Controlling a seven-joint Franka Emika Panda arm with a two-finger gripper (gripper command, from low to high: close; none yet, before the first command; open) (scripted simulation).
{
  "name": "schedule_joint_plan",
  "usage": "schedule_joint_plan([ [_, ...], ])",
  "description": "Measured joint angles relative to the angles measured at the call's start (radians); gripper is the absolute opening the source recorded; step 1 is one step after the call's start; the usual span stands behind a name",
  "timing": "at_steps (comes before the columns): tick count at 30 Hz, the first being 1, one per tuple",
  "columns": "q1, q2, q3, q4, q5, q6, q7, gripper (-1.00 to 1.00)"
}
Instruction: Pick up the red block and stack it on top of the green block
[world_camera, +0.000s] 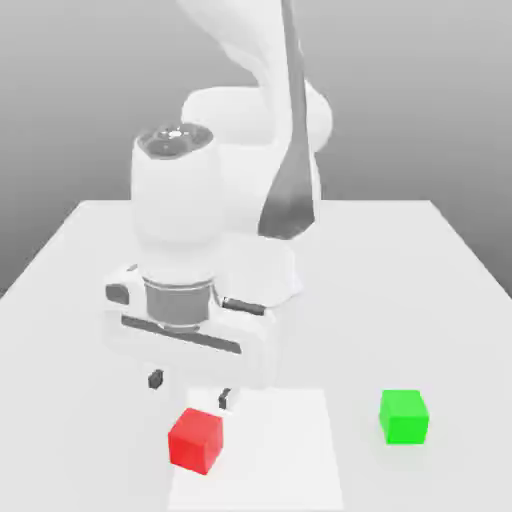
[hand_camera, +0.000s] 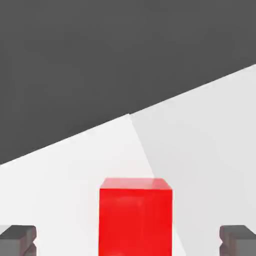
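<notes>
While the gripper (world_camera: 190, 388) hangs just above the red block (world_camera: 195, 439), its jaws stand wide, nothing held. Fingertips (hand_camera: 18, 239) sit either side of the block w/ clear gaps in the hand view. Red block rests on the table (world_camera: 400, 260), near front edge; green block (world_camera: 404, 417) sits well apart, toward exterior view's right.

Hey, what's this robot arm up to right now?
The arm is going for the red block. Its gripper hangs open just above the block, which sits on the table, not yet gripped; in the hand view the block lies between the fingertips. The green block sits apart, toward the exterior view's right, with nothing on it.
</notes>
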Motion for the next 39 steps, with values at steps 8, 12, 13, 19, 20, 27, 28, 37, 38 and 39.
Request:
schedule_joint_plan([
  [8,-0.007,0.135,0.009,0.017,0.010,0.113,-0.006,-1.00],
  [12,-0.007,0.113,0.009,0.014,0.007,0.095,-0.004,-1.00],
  [13,-0.007,0.083,0.007,0.009,0.004,0.069,-0.002,-1.00],
  [19,0.067,-0.084,0.082,-0.018,-0.008,-0.070,-0.046,-1.00],
  [20,0.121,-0.100,0.111,-0.022,-0.006,-0.082,-0.071,-1.00],
  [27,0.483,-0.171,0.237,-0.044,-0.009,-0.132,-0.238,-1.00],
  [28,0.541,-0.147,0.223,-0.043,-0.022,-0.109,-0.235,-1.00],
  [37,0.497,0.003,0.157,-0.037,-0.086,0.033,-0.195,1.00],
  [38,0.497,0.003,0.157,-0.037,-0.086,0.033,-0.195,1.00],
  [39,0.497,0.013,0.154,-0.037,-0.090,0.042,-0.193,1.00],
])
